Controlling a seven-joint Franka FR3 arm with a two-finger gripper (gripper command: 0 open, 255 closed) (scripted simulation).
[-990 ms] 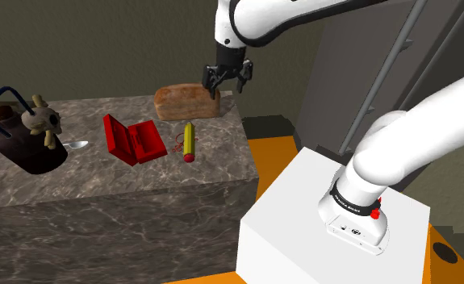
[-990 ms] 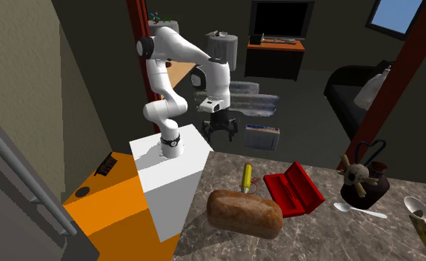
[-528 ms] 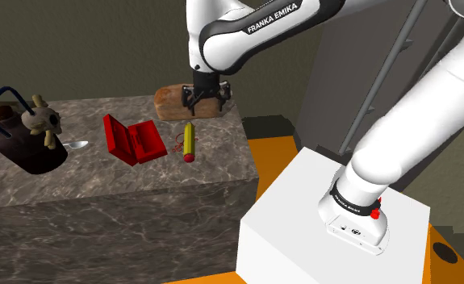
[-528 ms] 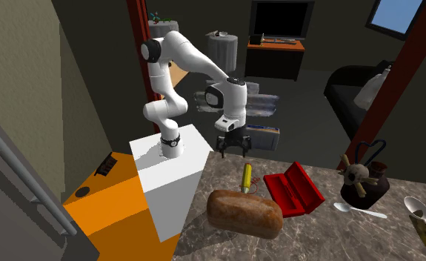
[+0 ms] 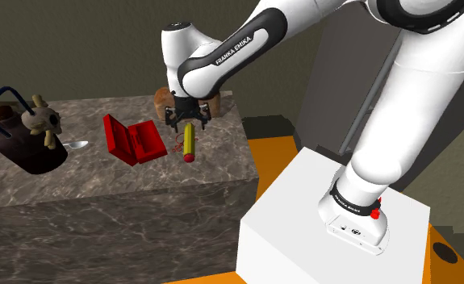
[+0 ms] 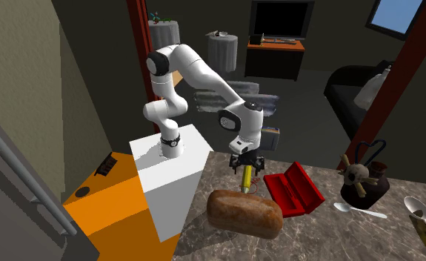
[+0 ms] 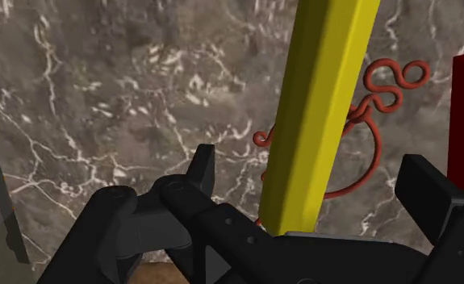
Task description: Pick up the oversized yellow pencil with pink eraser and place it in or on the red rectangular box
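A dim room with olive-grey walls surrounds the scene. The second exterior view takes in a red post [image 6: 410, 67], a dark screen [image 6: 280, 18] over an orange desk, and a long handle on a grey door above an orange floor section [image 6: 107, 215]. A dark marble counter [image 5: 101, 185] with white veins is the work surface, and the white stand [image 5: 303, 218] sits just beside its end. From there the white arm [image 5: 415, 89] rises and bends down over the counter. A brown loaf [image 6: 244, 211] lies near the counter's far edge in the shoulder view, partly behind the wrist. At the shoulder view's left stands a dark pot [image 5: 28, 153] with a small pale figure hung on it, and a spoon [image 5: 78, 145] lies just beside it. The red box [image 5: 133, 139] sits open on the counter with its lid raised, between the pot and the pencil. The yellow pencil [image 5: 189, 139] lies flat on the marble just beside the box. Its reddish eraser end points toward the near edge in the shoulder view, and a thin red cord [image 7: 379, 97] is looped beside it. The black gripper [image 7: 311, 161] is low over the pencil's far end with its fingers spread. In the wrist view they stand on either side of the yellow shaft, and the marble shows between each finger and the pencil, so nothing is grasped.
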